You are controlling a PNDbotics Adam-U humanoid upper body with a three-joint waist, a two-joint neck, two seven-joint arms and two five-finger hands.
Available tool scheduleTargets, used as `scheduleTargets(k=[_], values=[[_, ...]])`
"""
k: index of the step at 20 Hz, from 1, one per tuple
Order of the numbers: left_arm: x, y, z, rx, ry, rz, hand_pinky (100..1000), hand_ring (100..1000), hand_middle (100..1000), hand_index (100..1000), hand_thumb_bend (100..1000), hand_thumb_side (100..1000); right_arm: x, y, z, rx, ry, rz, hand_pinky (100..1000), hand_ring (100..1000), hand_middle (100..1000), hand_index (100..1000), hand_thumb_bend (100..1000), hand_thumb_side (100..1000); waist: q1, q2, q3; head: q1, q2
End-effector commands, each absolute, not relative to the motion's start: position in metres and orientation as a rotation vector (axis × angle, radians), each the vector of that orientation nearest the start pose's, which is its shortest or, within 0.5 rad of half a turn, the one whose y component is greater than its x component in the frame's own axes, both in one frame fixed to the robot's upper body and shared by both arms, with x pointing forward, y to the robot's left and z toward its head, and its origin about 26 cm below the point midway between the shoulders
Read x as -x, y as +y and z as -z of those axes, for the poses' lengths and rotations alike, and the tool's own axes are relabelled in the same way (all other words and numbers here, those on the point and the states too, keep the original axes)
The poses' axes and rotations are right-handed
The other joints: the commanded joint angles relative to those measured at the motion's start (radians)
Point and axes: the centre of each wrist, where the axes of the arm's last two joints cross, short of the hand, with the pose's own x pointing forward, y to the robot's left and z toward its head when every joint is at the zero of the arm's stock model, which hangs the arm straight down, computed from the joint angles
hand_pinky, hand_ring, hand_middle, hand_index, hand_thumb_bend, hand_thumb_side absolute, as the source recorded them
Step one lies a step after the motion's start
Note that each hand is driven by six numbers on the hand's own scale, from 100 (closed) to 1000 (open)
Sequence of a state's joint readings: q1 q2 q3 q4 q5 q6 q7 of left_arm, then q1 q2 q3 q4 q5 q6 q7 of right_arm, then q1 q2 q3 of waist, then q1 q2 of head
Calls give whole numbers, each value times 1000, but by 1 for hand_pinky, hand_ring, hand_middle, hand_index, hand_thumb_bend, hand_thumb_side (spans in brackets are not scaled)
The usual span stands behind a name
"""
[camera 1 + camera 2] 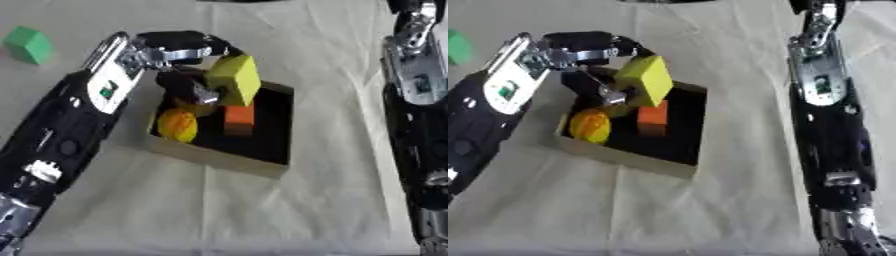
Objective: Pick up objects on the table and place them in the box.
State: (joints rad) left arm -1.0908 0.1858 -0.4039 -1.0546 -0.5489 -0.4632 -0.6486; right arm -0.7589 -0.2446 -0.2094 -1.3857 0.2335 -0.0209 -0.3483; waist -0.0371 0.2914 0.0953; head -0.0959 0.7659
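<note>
While its fingers curl round a yellow block, the left hand hangs over the far left part of the box, thumb and fingers pinching the block from above and beside, so that it tilts with one corner down toward the box floor. It is held there, by my reading, to be let go inside: the block sits above the dark interior, not over the cloth, and a release here should drop it among what already lies in the box. Below it stands an orange block, just under or touching the yellow one; I cannot tell which. To its left, against the left wall, rests a yellow-orange ball. The box lies askew in the middle of the table, which is covered by a pale cloth. Far left on the cloth, well apart from the box, a green block is left to fetch. The right arm runs down the right side; its hand shows at the top of both views.
</note>
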Motion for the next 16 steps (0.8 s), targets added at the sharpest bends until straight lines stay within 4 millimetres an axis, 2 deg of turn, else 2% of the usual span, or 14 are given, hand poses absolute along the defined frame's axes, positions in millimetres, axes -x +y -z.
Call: scheduleTargets(k=[1, 4, 7, 9, 10, 11, 13, 15, 16], values=[[-450, 89, -253, 82, 1852, -2639, 989, 957, 851, 981, 100, 659, -423, -282, -233, 623, -2202, 164, 704, 708, 665, 841, 100, 540, 17, -45, 2, 0, 4], [-442, 87, -263, 53, 1865, -2583, 1000, 979, 875, 1000, 100, 764, -423, -283, -230, 622, -2196, 171, 703, 707, 664, 840, 100, 542, 21, -48, 5, -2, 4], [-438, 86, -266, 54, 1831, -2570, 1000, 1000, 886, 1000, 100, 725, -422, -282, -230, 619, -2199, 174, 703, 707, 664, 840, 100, 542, 22, -51, 5, -4, 4], [-439, 86, -263, 70, 1800, -2585, 1000, 1000, 907, 998, 100, 571, -422, -281, -230, 619, -2200, 178, 702, 707, 663, 839, 100, 543, 21, -52, 4, -4, 4], [-440, 87, -262, 84, 1781, -2597, 1000, 1000, 927, 1000, 100, 246, -422, -281, -230, 618, -2199, 181, 702, 704, 660, 838, 100, 545, 21, -52, 3, -3, 4], [-441, 88, -259, 100, 1755, -2616, 1000, 1000, 930, 1000, 100, 190, -422, -282, -230, 618, -2198, 186, 701, 703, 659, 837, 100, 546, 21, -51, 2, -2, 4], [-445, 88, -253, 125, 1711, -2652, 1000, 1000, 942, 1000, 100, 192, -421, -282, -229, 616, -2195, 196, 700, 701, 657, 836, 100, 547, 22, -50, 1, 1, 4], [-448, 89, -249, 132, 1691, -2671, 1000, 1000, 947, 1000, 100, 444, -421, -282, -229, 614, -2194, 201, 699, 700, 655, 835, 100, 547, 22, -49, 0, 2, 4], [-450, 89, -247, 129, 1689, -2673, 1000, 1000, 948, 1000, 100, 655, -421, -281, -229, 614, -2195, 203, 699, 699, 654, 834, 100, 547, 23, -48, 0, 1, 4]])
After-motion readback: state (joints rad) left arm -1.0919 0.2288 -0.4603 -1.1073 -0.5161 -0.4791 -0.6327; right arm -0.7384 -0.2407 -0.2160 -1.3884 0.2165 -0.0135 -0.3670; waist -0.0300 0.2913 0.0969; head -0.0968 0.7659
